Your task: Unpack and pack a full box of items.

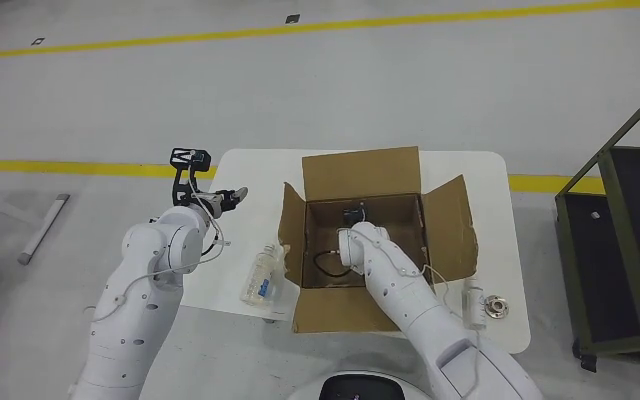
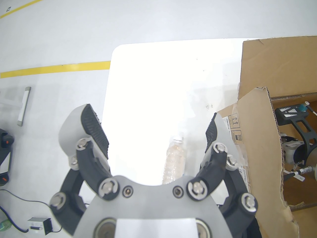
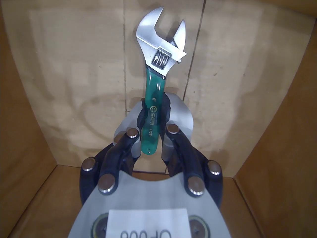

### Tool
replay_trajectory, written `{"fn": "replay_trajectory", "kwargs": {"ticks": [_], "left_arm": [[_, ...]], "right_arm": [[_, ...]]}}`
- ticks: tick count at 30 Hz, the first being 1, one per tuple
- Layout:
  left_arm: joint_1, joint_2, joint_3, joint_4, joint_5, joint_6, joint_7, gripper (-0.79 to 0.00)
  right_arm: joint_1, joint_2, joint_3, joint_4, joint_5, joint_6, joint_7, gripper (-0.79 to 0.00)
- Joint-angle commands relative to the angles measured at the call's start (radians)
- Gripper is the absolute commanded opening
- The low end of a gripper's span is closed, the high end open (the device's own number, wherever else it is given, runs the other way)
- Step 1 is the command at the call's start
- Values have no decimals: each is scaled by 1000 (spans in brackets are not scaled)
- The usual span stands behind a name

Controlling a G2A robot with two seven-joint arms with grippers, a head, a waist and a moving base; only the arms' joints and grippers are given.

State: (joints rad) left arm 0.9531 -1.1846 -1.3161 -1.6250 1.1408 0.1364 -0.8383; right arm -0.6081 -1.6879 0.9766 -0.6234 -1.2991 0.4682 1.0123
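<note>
Gripping wrench by green handle inside box, right jaws clamp far from heavy head: could pivot or slip on lift, snag flap. Left jaws spread, empty, at box's 9 o'clock.

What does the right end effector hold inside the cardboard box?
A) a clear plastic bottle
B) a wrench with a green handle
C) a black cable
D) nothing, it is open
B: the right end effector is shut on the green handle of the wrench, inside the cardboard box.
</note>
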Motion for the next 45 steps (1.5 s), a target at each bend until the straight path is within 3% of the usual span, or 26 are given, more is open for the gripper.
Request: {"fn": "replay_trajectory", "kwargs": {"ticks": [1,8,19,22,27,35,42,45], "left_arm": [[0,0,0,0,0,0,0,0],[0,0,0,0,0,0,0,0],[0,0,0,0,0,0,0,0],[0,0,0,0,0,0,0,0],[0,0,0,0,0,0,0,0],[0,0,0,0,0,0,0,0],[0,0,0,0,0,0,0,0],[0,0,0,0,0,0,0,0]], "right_arm": [[-4,3,5,-20,-5,-7,3,-785],[-54,28,29,-186,-73,-33,61,-785],[-307,106,224,-719,-118,-176,200,-785],[-380,119,309,-832,8,-264,185,-785],[-446,139,404,-904,72,-352,162,-785],[-564,163,589,-1029,467,-609,30,-785],[-569,187,683,-947,725,-793,17,-785],[-547,191,679,-890,775,-807,25,-785]]}}
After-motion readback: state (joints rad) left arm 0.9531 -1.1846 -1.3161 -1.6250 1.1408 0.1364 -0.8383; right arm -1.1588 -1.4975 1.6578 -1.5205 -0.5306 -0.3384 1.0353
